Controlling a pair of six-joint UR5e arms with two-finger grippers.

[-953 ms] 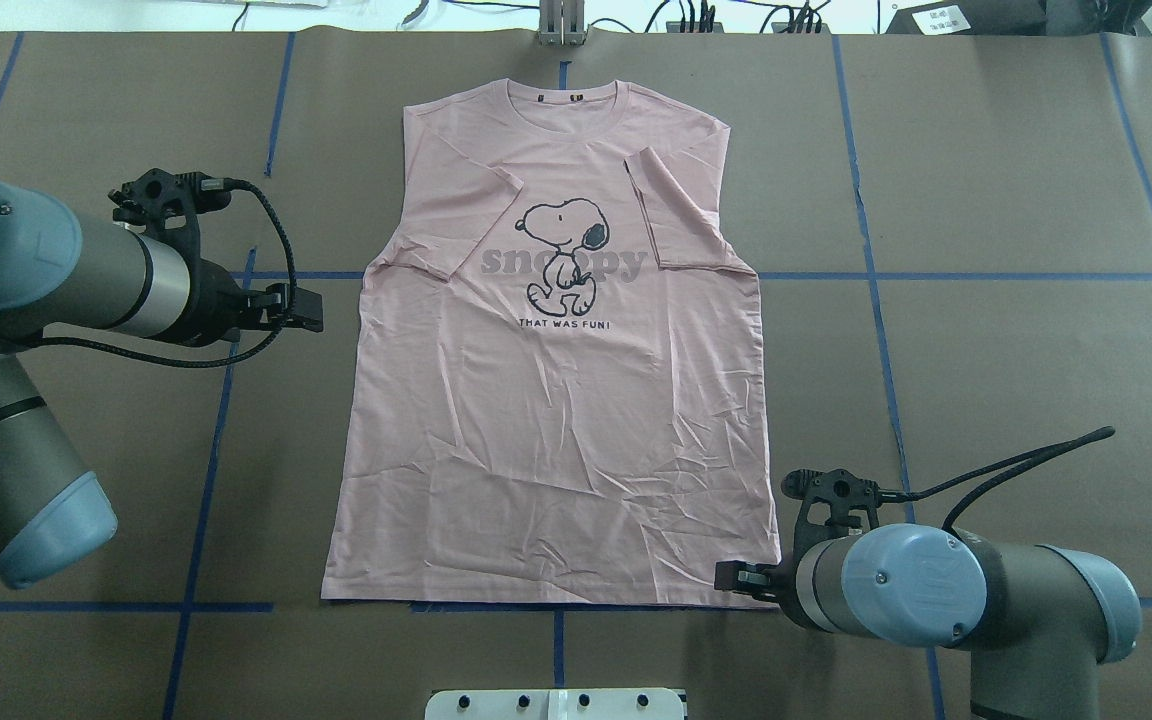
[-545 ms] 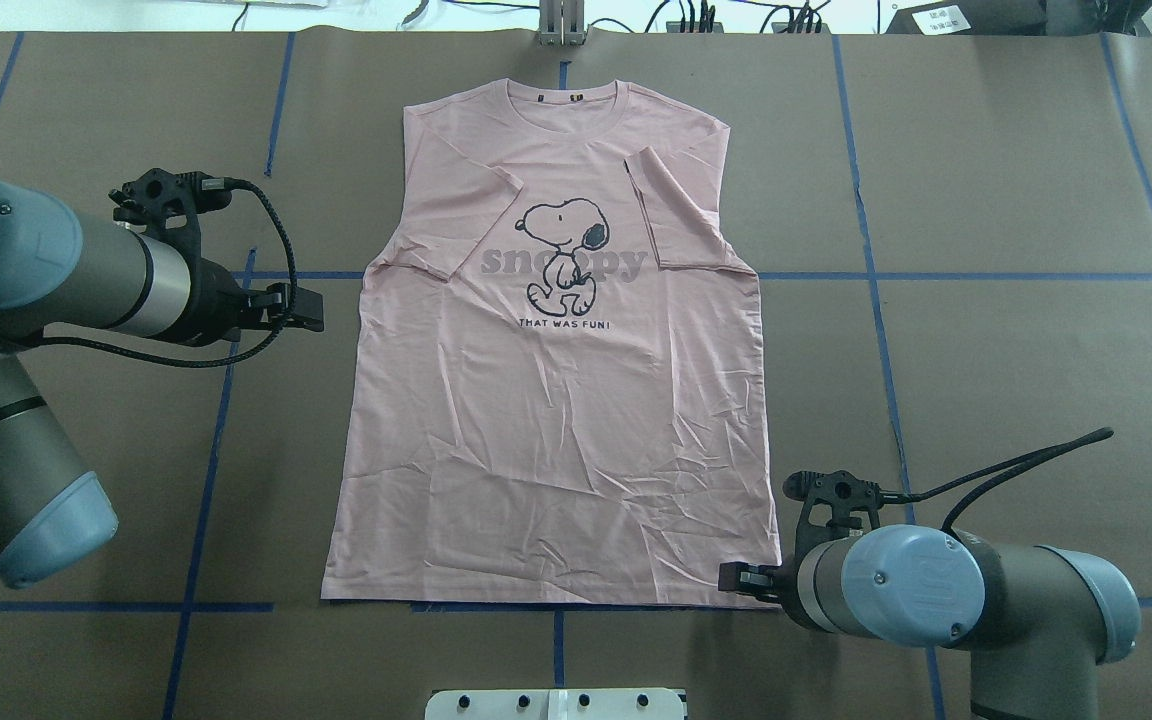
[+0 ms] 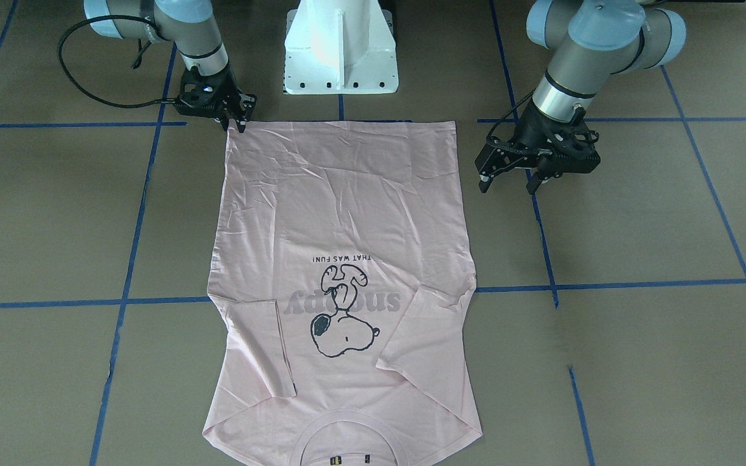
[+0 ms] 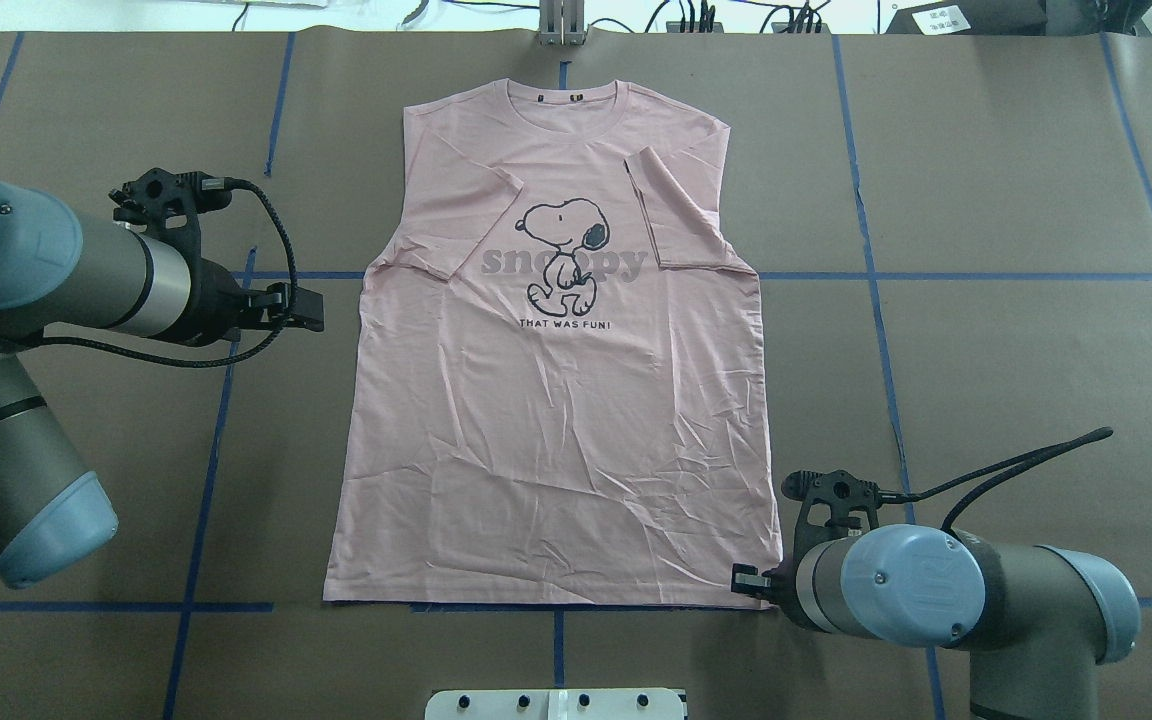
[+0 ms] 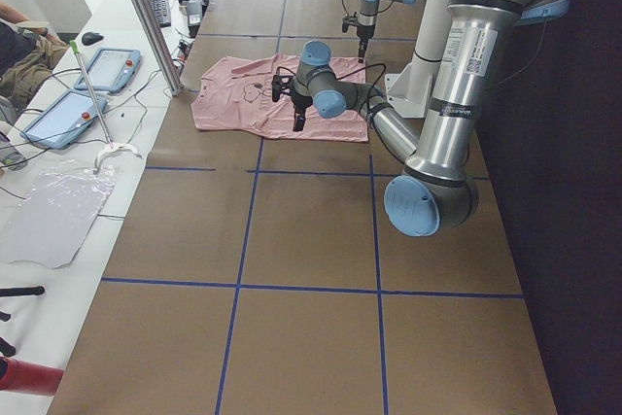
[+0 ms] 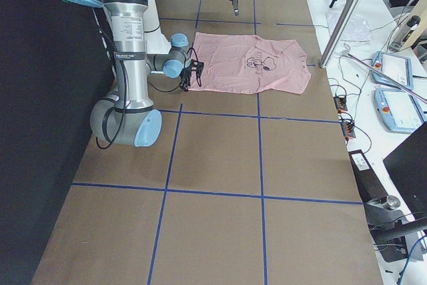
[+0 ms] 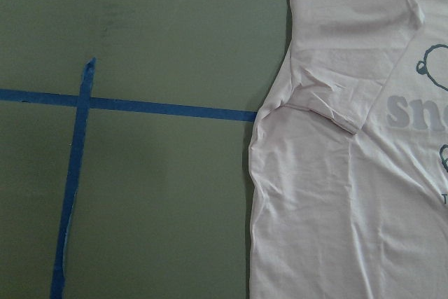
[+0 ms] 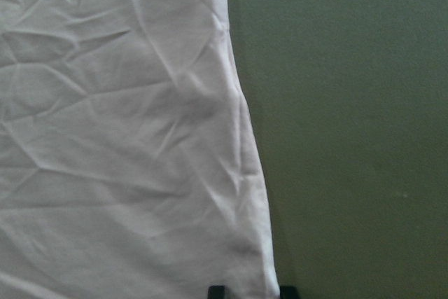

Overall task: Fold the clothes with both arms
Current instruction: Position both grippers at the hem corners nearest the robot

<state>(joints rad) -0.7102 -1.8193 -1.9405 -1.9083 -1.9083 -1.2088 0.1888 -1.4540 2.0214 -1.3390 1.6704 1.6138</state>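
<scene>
Front-facing view: T-shirt (image 3: 347, 213) is seen flat at frame centre, sleeves turned in. The right gripper (image 3: 236, 124) is set at the hem corner, upper left, and the left gripper (image 3: 508, 188) is held clear, upper right, jaws parted. Overhead view: hem pickup is judged still under way, and the left is yet to be brought to its corner. Right wrist view: fingertips (image 8: 217, 290) are shown apart astride the hem edge, nothing pinched, a detail hidden overhead.

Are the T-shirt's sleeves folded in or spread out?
Folded in: both sleeves lie over the chest of the T-shirt; its body lies spread flat.
</scene>
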